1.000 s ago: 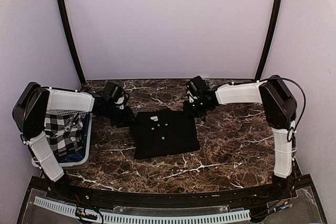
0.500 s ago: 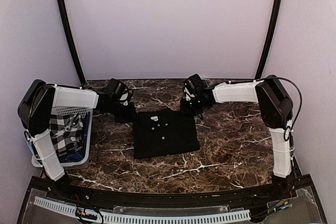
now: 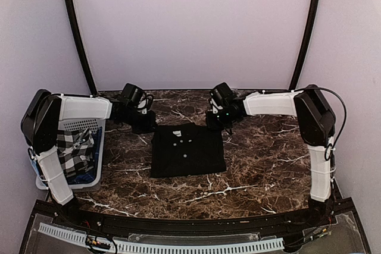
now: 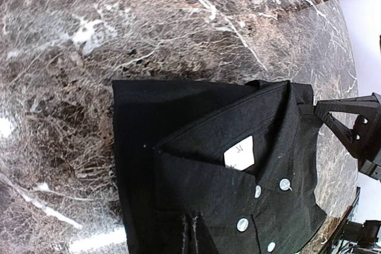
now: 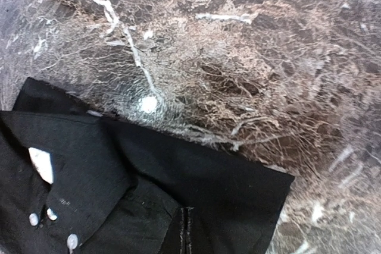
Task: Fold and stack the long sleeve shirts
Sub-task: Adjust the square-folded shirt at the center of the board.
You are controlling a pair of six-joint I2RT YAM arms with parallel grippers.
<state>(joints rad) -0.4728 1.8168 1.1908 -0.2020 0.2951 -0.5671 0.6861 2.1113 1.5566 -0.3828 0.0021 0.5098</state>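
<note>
Brown marble with white veins covers the counter (image 3: 262, 165), which is enclosed by plain pale lilac walls (image 3: 190, 28). Two thin black poles (image 3: 74, 40) curve up from its far corners. At 9 o'clock on the counter stands a white slatted basket (image 3: 98, 147) with a black-and-white checked cloth (image 3: 74, 147) heaped in it.

A black long sleeve shirt (image 3: 187, 153) lies folded into a neat rectangle at the middle of the counter, collar toward 12 o'clock. Its pale buttons (image 4: 242, 224) and a white neck label (image 4: 239, 153) face up.

Both arms rise from the near edge, bend at black elbows out at 9 and 3 o'clock, and send their white forearms inward, almost level. The left end effector (image 3: 146, 124) sits at the shirt's 11 o'clock corner and the right end effector (image 3: 215, 120) at its 1 o'clock corner. In each wrist view the fingers are pressed together right against the black cloth beside the collar. They are dark on dark, so I cannot tell whether any fabric is caught between them.
</note>
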